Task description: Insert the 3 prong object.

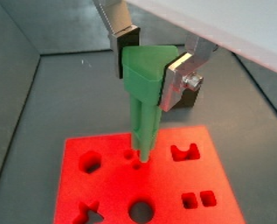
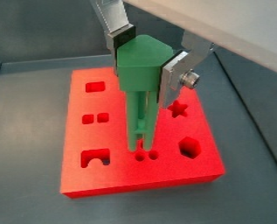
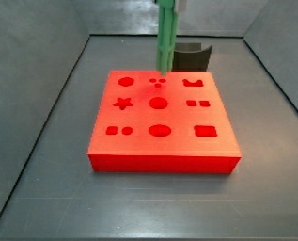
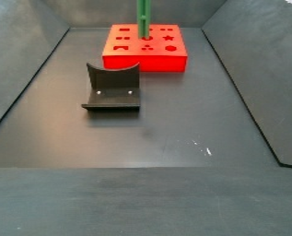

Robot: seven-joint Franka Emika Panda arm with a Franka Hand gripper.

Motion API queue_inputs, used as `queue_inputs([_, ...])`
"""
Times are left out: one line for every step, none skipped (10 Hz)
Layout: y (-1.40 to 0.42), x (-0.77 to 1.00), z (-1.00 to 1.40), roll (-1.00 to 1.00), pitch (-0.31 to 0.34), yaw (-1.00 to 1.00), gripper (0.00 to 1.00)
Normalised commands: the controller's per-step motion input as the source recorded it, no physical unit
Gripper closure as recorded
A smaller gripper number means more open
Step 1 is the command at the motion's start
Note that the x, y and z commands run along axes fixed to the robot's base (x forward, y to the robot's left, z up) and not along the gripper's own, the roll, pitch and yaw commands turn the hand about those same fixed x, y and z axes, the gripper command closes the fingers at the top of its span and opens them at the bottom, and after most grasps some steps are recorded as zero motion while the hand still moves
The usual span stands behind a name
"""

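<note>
My gripper (image 1: 150,70) is shut on the wide top of the 3 prong object (image 1: 141,114), a long green bar that hangs upright. It shows the same way in a wrist view (image 2: 148,66). The bar's lower end is over the group of three small holes (image 2: 141,155) in the red block (image 2: 106,140). I cannot tell whether the tip touches the block. In both side views the green bar (image 3: 167,38) (image 4: 145,18) rises from the red block (image 3: 164,141) (image 4: 167,57) out of the picture's top. The gripper itself is out of view there, but for its fingertips at the top edge of one view.
The dark fixture (image 4: 112,88) stands on the floor beside the block, and close behind it in a side view (image 3: 193,55). The block's top has several other shaped holes, such as a star (image 2: 176,109) and an arch (image 2: 96,158). Grey walls enclose the floor.
</note>
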Motion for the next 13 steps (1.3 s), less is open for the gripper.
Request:
queue_inputs([0.0, 0.0, -0.26, -0.23, -0.107, 0.05, 1.0])
queue_inputs([0.0, 0.0, -0.09, -0.2, -0.076, 0.05, 1.0])
queue_inputs([0.09, -0.08, -0.05, -0.03, -0.027, 0.05, 1.0])
queue_inputs([0.17, -0.12, -0.03, -0.05, -0.027, 0.04, 1.0])
queue_inputs([0.19, -0.12, -0.1, -0.1, -0.061, 0.06, 1.0])
queue_inputs([0.01, -0.03, -0.07, -0.11, -0.063, 0.12, 1.0])
queue_inputs([-0.03, 0.0, -0.09, -0.07, -0.063, 0.11, 1.0])
queue_inputs([-0.05, 0.0, -0.13, -0.04, -0.076, 0.08, 1.0])
queue_inputs([0.0, -0.01, -0.16, -0.03, -0.094, 0.05, 1.0])
queue_inputs([0.0, -0.07, -0.23, -0.03, -0.13, 0.02, 1.0])
queue_inputs([0.0, -0.15, -0.23, 0.0, -0.12, 0.0, 1.0])
queue_inputs([0.01, -0.22, -0.16, 0.0, -0.083, 0.0, 1.0])
queue_inputs([0.02, -0.22, -0.04, -0.01, -0.033, 0.0, 1.0])
